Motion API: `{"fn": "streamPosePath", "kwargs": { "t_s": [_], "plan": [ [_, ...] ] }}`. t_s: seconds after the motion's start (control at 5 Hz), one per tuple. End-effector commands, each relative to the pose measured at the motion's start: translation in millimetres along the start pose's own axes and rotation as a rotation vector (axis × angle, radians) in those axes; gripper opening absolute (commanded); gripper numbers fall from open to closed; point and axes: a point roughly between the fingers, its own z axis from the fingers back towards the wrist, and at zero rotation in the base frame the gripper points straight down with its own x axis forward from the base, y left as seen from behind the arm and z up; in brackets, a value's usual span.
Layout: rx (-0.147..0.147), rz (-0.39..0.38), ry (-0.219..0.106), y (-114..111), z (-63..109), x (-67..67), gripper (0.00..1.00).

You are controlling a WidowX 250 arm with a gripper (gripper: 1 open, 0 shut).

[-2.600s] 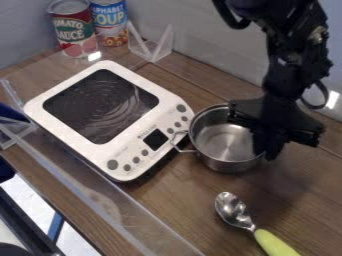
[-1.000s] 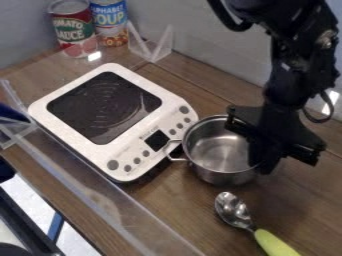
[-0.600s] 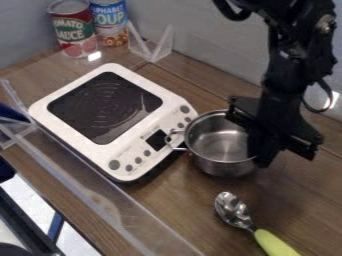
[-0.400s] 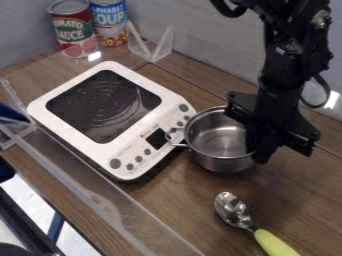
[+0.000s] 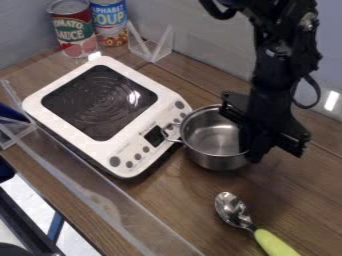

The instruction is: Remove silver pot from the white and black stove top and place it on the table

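Note:
The silver pot is off the stove top and stands low over the brown table, against the stove's front right corner. One small side handle points toward the stove's button panel. My gripper points straight down at the pot's right rim, its fingers shut on the thin steel wall. The black arm rises from there to the top right. The stove's black ringed plate is bare. I cannot tell whether the pot's base touches the wood.
A metal spoon with a yellow-green handle lies near the front right of the table. Two printed food cans stand at the back left behind the stove. Clear plastic edging runs along the table's front and left sides.
The gripper and the pot have shifted together a little left and back, toward the stove's corner. The stove has slid slightly left as well.

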Motion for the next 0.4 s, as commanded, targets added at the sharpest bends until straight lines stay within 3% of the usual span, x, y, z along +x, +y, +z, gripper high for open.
{"fn": "streamPosePath", "kwargs": {
  "t_s": [0.0, 0.2],
  "plan": [
    [0.003, 0.004, -0.057, 11.7, 17.0, 16.0, 0.00],
    [0.004, -0.053, -0.065, 27.1, 17.6, 11.7, 0.00]
  ]
}}
